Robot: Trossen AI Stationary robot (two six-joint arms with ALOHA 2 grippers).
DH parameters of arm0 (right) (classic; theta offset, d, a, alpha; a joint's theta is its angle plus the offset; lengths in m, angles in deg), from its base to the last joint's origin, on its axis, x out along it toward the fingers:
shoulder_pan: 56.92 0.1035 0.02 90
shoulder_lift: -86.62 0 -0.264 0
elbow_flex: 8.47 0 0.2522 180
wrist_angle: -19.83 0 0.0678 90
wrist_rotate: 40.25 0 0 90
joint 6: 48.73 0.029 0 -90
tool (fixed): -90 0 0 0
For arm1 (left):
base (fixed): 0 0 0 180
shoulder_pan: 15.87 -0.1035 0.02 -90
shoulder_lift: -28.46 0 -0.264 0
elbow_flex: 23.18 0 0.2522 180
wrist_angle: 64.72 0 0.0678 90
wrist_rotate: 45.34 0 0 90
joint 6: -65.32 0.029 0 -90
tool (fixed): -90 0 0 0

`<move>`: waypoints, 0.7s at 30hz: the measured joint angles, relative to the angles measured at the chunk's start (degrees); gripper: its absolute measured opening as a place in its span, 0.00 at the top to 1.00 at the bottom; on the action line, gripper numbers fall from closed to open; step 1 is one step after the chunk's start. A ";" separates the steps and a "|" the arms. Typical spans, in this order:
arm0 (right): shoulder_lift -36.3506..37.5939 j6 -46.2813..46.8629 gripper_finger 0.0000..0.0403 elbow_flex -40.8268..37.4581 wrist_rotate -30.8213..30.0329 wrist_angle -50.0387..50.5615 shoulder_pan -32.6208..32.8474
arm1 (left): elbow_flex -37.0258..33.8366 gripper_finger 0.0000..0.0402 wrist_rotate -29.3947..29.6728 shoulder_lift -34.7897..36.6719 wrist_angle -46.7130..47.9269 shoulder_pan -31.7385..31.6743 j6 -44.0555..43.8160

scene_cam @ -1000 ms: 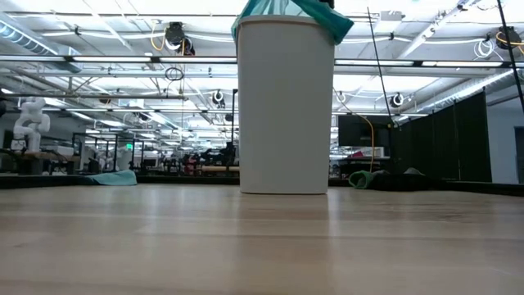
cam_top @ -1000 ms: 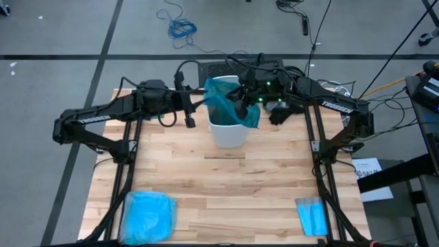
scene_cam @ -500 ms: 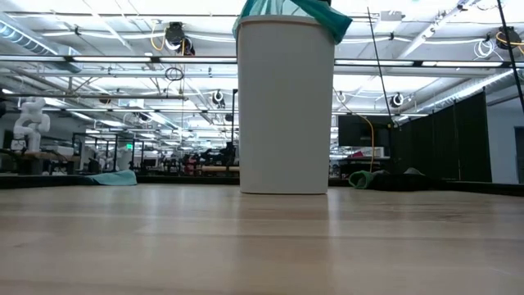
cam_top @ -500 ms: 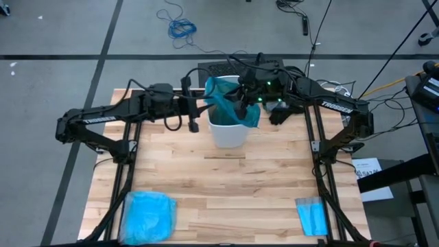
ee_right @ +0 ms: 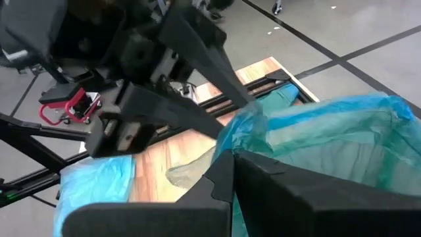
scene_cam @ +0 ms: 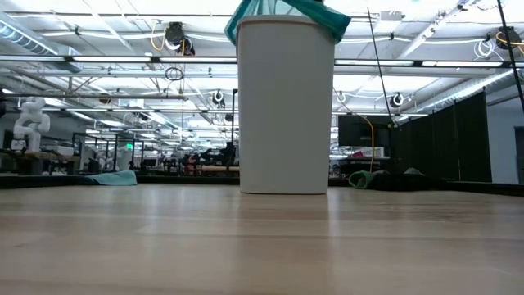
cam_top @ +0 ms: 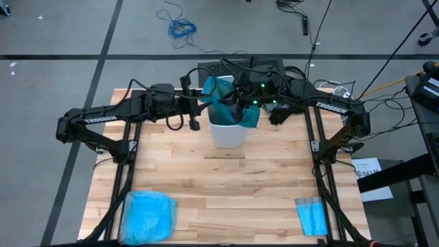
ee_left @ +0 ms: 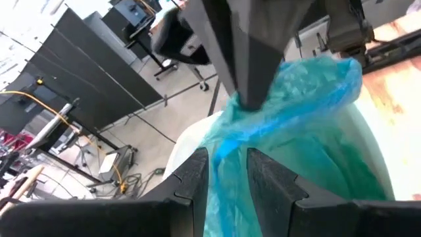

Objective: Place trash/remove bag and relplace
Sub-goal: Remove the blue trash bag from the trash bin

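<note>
A white bin [cam_top: 228, 134] stands at the middle of the table's far side, lined with the teal bag [cam_top: 223, 96], whose mouth sticks up above the bin's rim [scene_cam: 286, 10]. My left gripper [cam_top: 206, 103] is part open around the bag's edge at the bin's left side. My right gripper [cam_top: 236, 106] is shut on the bag just to the right of that, above the bin's opening. The two grippers stand close together, each showing in the other's wrist view. No trash shows in any view. My left gripper has a bunched part of the bag's upper edge [ee_left: 227, 148] between its two fingers. The fingers come nearly level from the table's left. The plastic rises above the white bin's rim [ee_left: 187, 141]; one layer or several, I cannot tell. My right gripper pinches the bag's edge [ee_right: 240, 135] between its shut fingers, coming from the table's right and slanting down. Beyond the fingers the bag's mouth [ee_right: 342, 131] spreads open over the bin. The bag's lower part stays inside the bin.
A pale sky-blue plastic bag [cam_top: 147, 216] lies at the table's near left corner. A small folded blue sheet [cam_top: 312, 216] lies at the near right. Bare wood [cam_top: 226, 185] stretches between the bin and the near edge.
The bag's upper edge has been drawn a little farther toward the table's left, out past the bin's left rim. My right gripper has kept its hold on it.
</note>
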 joint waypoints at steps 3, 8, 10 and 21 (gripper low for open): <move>0.07 0.13 1.00 0.00 0.24 -0.44 0.00 | 0.00 0.75 1.62 -0.40 0.38 0.00 1.10; 0.09 0.53 1.00 0.00 1.09 -1.18 0.04 | 0.00 0.80 3.16 -0.61 0.38 0.00 1.12; 0.09 0.55 1.00 0.00 1.15 -1.26 0.07 | 0.00 0.85 3.31 -0.59 0.27 0.00 1.12; 0.15 1.73 0.98 0.00 -1.44 -0.60 -0.55 | 2.30 1.00 7.73 1.16 3.39 0.33 -0.61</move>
